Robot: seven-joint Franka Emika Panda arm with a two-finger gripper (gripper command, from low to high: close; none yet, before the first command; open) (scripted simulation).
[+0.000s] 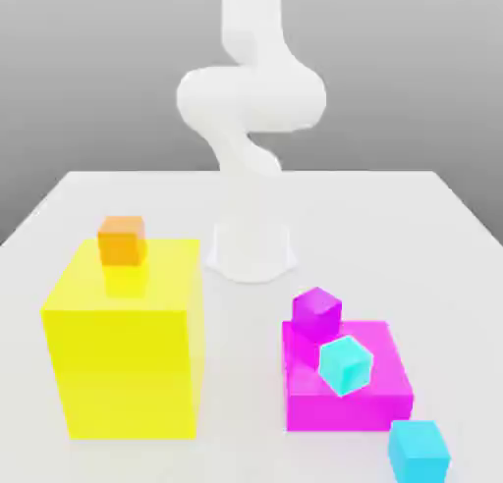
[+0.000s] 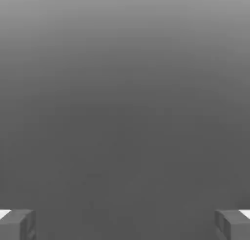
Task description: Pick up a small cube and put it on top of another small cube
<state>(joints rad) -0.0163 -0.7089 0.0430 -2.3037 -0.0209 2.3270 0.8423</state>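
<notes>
The sky-blue small cube (image 1: 419,452) rests on the white table near the front edge, at the exterior view's right. The purple small cube (image 1: 316,312) sits on the back corner of a flat magenta block (image 1: 378,398). In the hand view my gripper (image 2: 125,224) is open, its two grey fingertips (image 2: 17,224) standing far apart with nothing between them and plain grey background beyond. The white arm (image 1: 251,98) rises from its base at the table's middle and leaves the exterior view upward.
A paler turquoise cube (image 1: 345,363) lies on the magenta block in front of the purple one. A big yellow block (image 1: 128,363) stands at the exterior view's left with a small orange cube (image 1: 122,241) on top. The arm's base (image 1: 252,250) stands behind both blocks.
</notes>
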